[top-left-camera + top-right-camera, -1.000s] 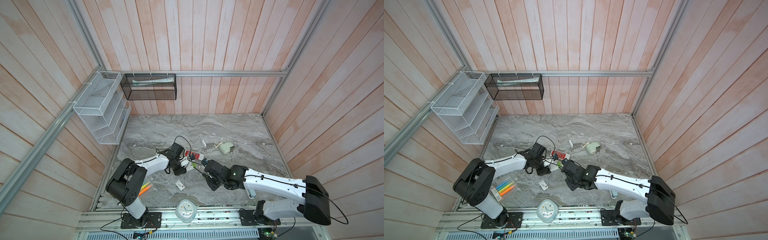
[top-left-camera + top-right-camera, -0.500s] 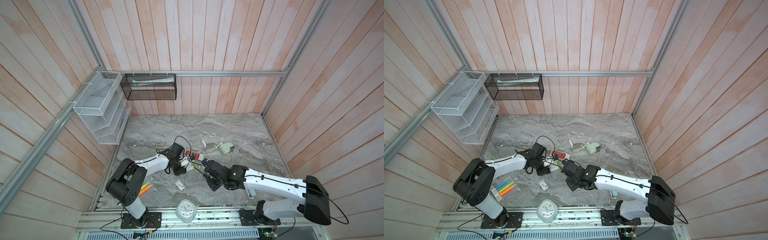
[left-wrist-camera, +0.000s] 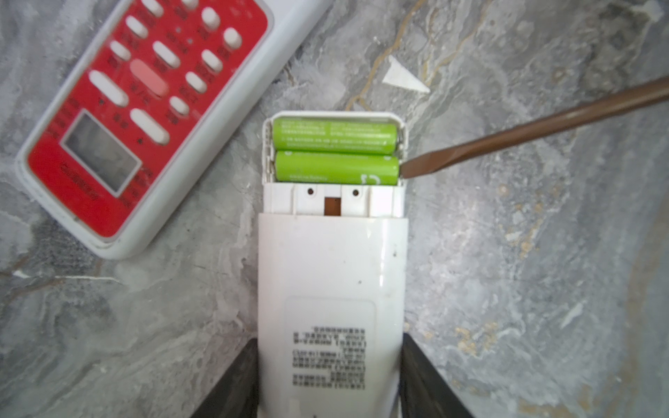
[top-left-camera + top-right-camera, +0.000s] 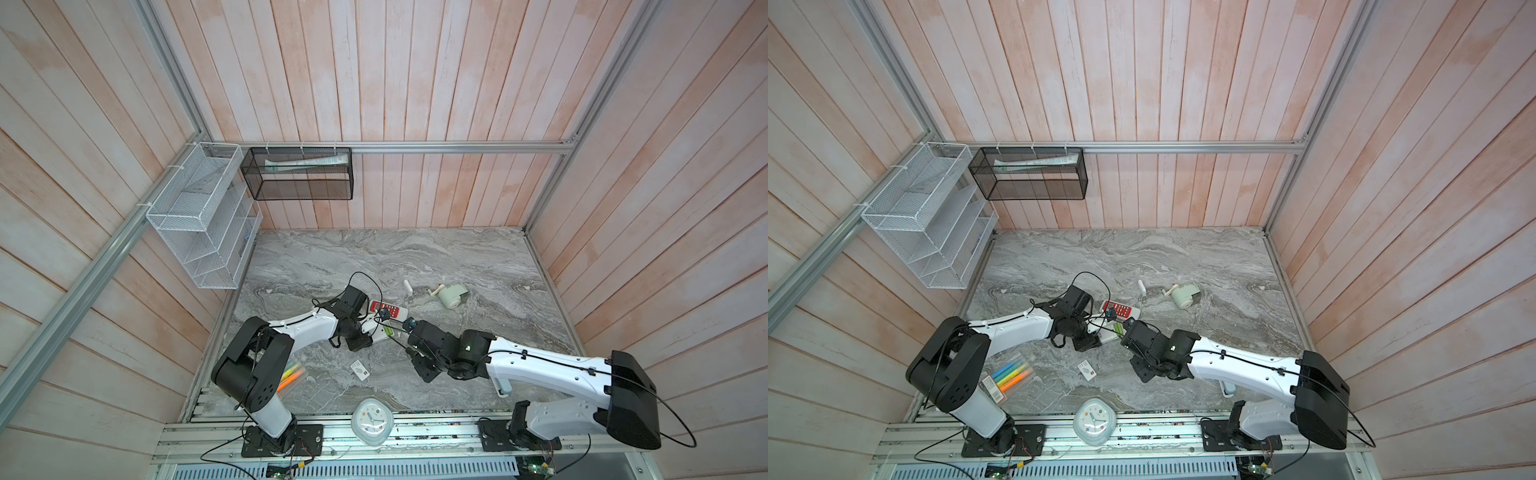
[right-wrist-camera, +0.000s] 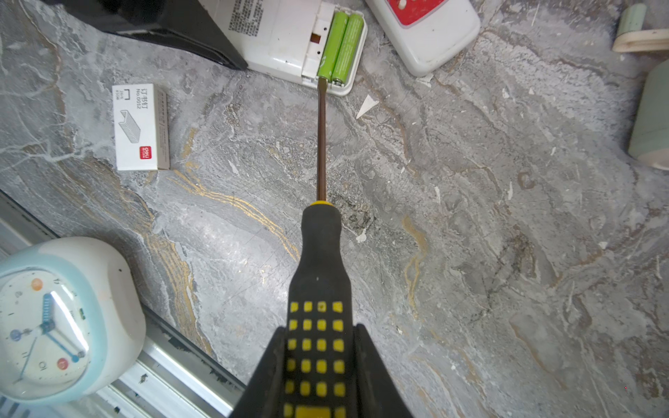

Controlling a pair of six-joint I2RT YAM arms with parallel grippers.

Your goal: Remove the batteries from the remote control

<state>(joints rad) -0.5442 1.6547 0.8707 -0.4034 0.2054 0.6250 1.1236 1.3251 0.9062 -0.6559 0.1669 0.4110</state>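
The white remote control lies back up, its battery bay uncovered. Two lime green batteries lie side by side in the bay. My left gripper is shut on the remote's body, one finger on each long side. My right gripper is shut on the black-and-yellow handle of a screwdriver. The screwdriver's flat tip touches the end of the battery nearer the remote's body, at the bay's side wall. In both top views the grippers meet over the remote near the table's front middle.
A second remote with a red face lies close beside the white one. A white staple box and a pale blue clock sit toward the front edge. A pale green device and a small white piece lie behind. Highlighters lie front left.
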